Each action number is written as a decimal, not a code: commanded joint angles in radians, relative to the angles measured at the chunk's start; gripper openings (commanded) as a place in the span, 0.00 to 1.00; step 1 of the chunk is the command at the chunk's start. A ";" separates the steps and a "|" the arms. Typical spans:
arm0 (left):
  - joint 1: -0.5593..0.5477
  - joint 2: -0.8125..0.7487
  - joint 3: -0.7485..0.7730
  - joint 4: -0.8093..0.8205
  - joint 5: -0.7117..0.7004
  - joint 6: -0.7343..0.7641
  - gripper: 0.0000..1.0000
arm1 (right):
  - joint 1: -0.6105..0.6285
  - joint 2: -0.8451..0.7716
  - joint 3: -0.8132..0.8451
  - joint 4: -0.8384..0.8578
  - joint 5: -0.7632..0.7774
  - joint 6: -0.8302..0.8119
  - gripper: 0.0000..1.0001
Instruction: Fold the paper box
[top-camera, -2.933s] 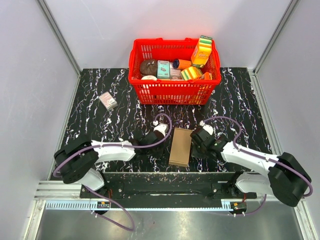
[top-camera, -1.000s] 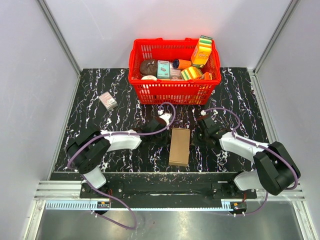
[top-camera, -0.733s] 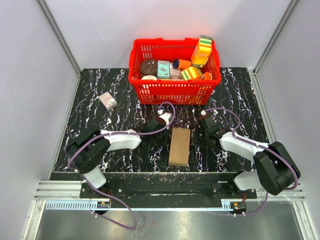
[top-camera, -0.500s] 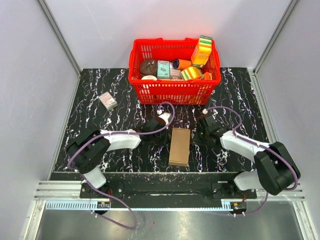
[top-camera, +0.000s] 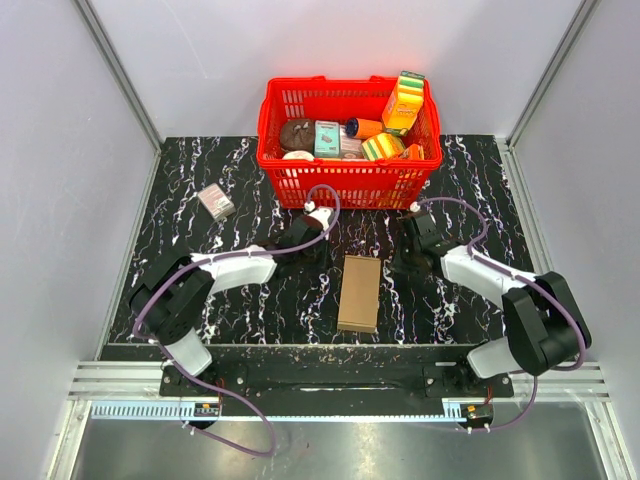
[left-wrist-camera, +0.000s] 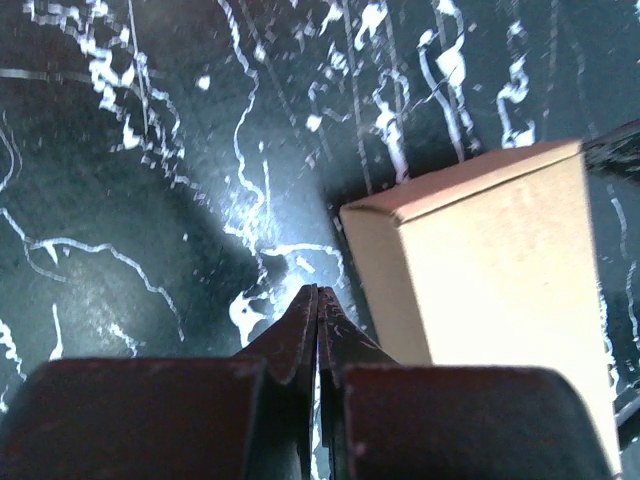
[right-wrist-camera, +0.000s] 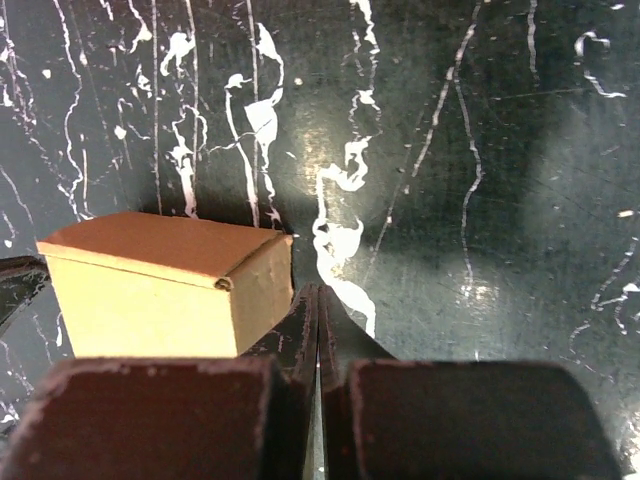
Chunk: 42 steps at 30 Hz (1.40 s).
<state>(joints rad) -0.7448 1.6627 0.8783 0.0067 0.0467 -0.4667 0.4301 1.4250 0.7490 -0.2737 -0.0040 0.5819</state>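
Observation:
The paper box is a closed, plain brown oblong lying flat near the middle front of the black marbled table. My left gripper is shut and empty, low over the table just off the box's far left corner. My right gripper is also shut and empty, just off the far right corner. In the left wrist view the shut fingertips sit left of the paper box, apart from it. In the right wrist view the shut tips lie close beside the paper box.
A red basket filled with colourful packages stands at the back centre, just beyond both wrists. A small pinkish-grey box lies at the back left. Grey walls enclose the table on three sides.
Both arms have drawn back from the box's sides toward the basket, ending near its far corners. The grippers stayed shut. The box has not moved.

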 joint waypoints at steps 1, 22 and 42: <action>-0.001 0.019 0.060 0.045 0.039 0.008 0.00 | -0.005 0.035 0.049 0.039 -0.071 -0.022 0.00; -0.045 0.069 0.079 0.067 0.045 -0.039 0.00 | -0.004 0.054 0.029 0.113 -0.168 0.027 0.01; 0.013 -0.547 -0.191 -0.289 -0.377 -0.064 0.97 | -0.014 -0.339 0.033 -0.223 0.200 0.001 0.88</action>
<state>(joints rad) -0.7338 1.2499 0.7147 -0.1886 -0.2066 -0.5282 0.4187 1.1732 0.7647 -0.4274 0.0914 0.5625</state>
